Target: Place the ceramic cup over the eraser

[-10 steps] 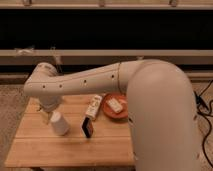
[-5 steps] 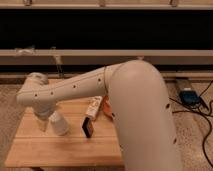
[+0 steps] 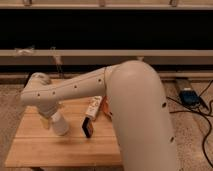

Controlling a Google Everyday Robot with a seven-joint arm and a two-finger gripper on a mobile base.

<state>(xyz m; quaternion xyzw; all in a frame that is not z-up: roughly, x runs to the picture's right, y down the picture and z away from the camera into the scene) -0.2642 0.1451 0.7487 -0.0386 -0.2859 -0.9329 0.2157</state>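
The white ceramic cup (image 3: 60, 125) is on the left part of the wooden table (image 3: 50, 150). The eraser (image 3: 88, 128) is a small black block standing just to the right of the cup, a short gap apart. My gripper (image 3: 48, 119) is at the end of the white arm (image 3: 75, 90), well above the table and right against the cup's upper left side. The cup hides part of the gripper.
A white oblong object (image 3: 93, 107) lies behind the eraser. An orange plate (image 3: 106, 109) shows only as a sliver beside the arm. The arm's bulky upper part (image 3: 145, 115) covers the table's right side. Cables and a blue box (image 3: 189, 96) lie on the floor at right.
The arm has swung left and towards the camera, now covering the orange plate and the table's right side. The gripper end has moved left and lower beside the cup. Cup and eraser stay put.
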